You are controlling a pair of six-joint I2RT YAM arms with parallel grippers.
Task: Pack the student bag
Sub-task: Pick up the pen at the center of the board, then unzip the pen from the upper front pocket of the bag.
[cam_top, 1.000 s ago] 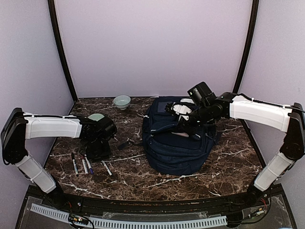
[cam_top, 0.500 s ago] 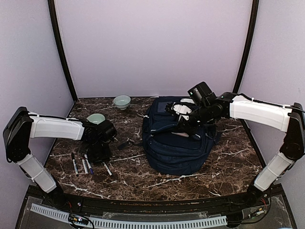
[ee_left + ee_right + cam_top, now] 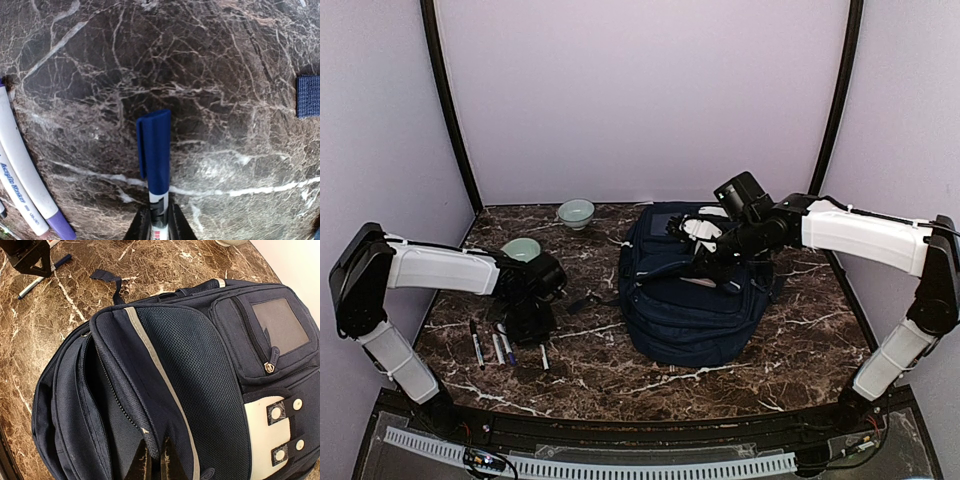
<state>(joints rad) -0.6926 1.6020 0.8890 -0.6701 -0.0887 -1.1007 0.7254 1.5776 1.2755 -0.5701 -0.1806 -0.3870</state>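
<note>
The student bag (image 3: 690, 310), navy with a pale stripe, lies on the table right of centre, its front pocket unzipped (image 3: 200, 365). My right gripper (image 3: 703, 260) is shut on the edge of the pocket flap (image 3: 159, 460) and holds it up. At the left, my left gripper (image 3: 532, 325) is down at the tabletop. Its jaws press both sides of a white marker with a blue cap (image 3: 155, 150), gripping the white barrel (image 3: 159, 225). The marker's tail (image 3: 542, 356) sticks out toward the near edge.
Three more markers (image 3: 490, 345) lie left of the gripper, two visible in the left wrist view (image 3: 25, 165). Two pale green bowls (image 3: 576, 212) (image 3: 522, 247) stand at the back left. A bag strap end (image 3: 307, 96) lies on the marble table (image 3: 760, 370).
My left gripper has shifted slightly toward the near edge and closed its jaws on the blue-capped marker. The right arm and the bag flap have not moved.
</note>
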